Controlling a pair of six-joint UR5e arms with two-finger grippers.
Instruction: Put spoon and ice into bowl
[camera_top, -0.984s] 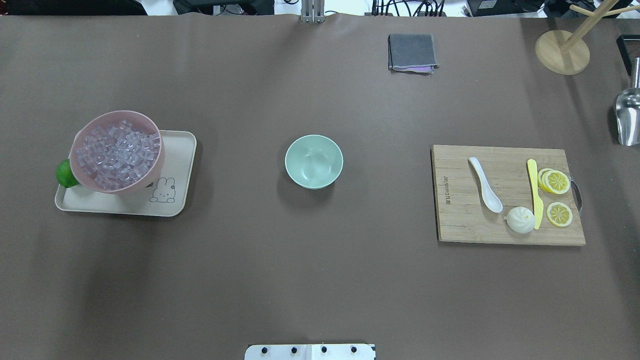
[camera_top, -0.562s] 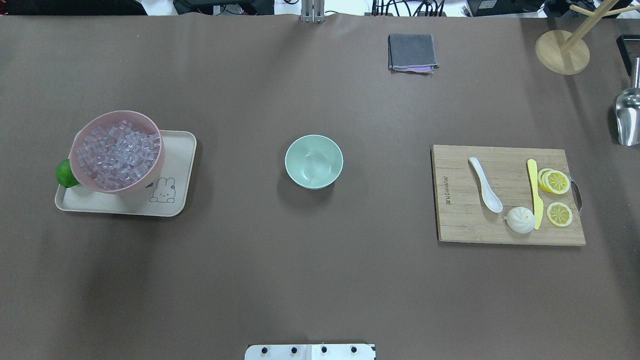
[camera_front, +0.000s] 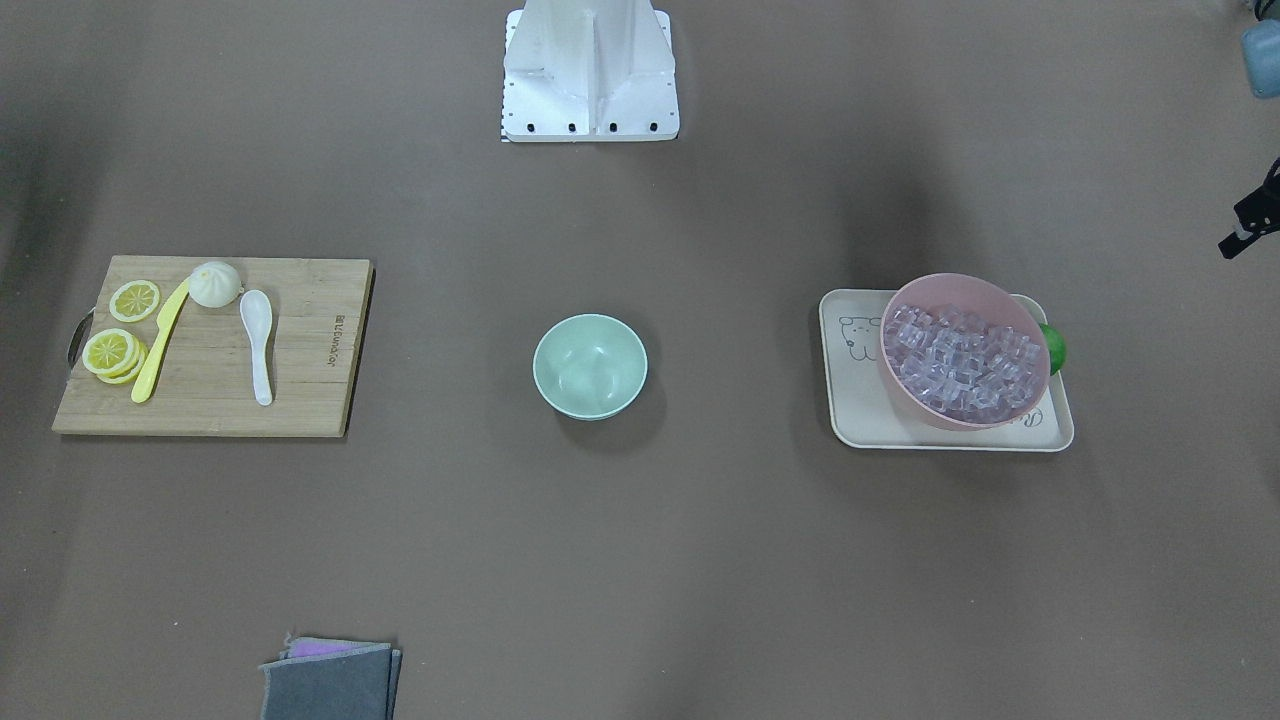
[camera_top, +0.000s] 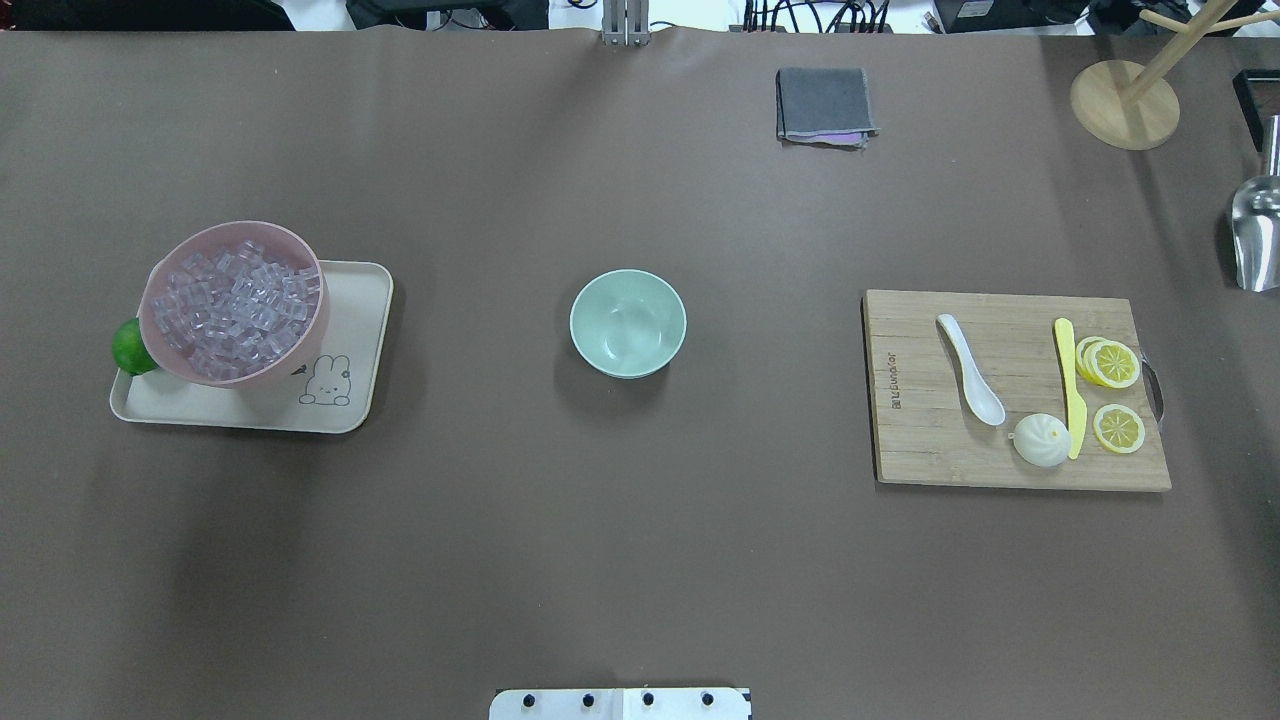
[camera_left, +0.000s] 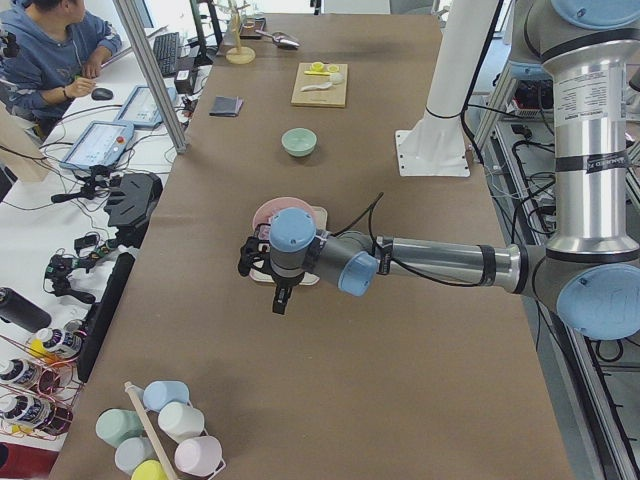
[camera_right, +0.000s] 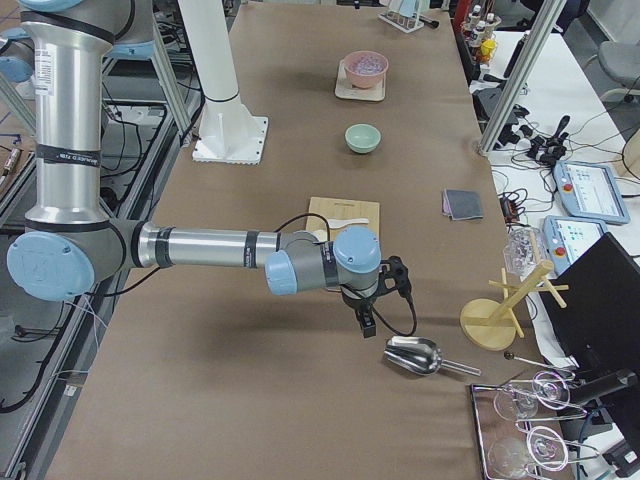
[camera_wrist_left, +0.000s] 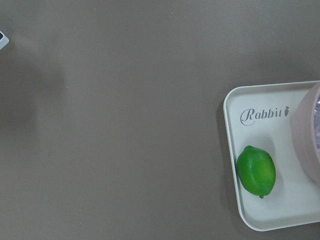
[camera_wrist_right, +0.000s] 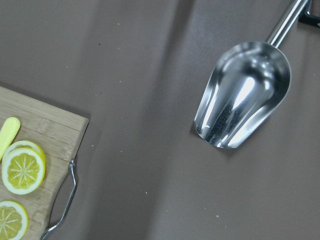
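The white spoon (camera_top: 970, 368) lies on a wooden cutting board (camera_top: 920, 440) at the table's right; it also shows in the front-facing view (camera_front: 258, 345). The mint-green bowl (camera_top: 628, 323) stands empty at the table's middle (camera_front: 590, 365). Many clear ice cubes (camera_top: 235, 305) fill a pink bowl (camera_top: 305, 340) on a cream tray (camera_top: 355, 300) at the left. Neither gripper shows in the overhead view. The left gripper (camera_left: 280, 300) hangs high beyond the tray's outer end. The right gripper (camera_right: 367, 322) hangs beyond the board, near a metal scoop (camera_right: 415, 355). I cannot tell whether either is open or shut.
A yellow knife (camera_top: 1068, 385), a white bun (camera_top: 1042, 440) and lemon slices (camera_top: 1112, 362) share the board. A lime (camera_wrist_left: 256, 171) lies on the tray beside the pink bowl. A grey cloth (camera_top: 825, 105) and a wooden stand (camera_top: 1125, 105) sit at the far edge.
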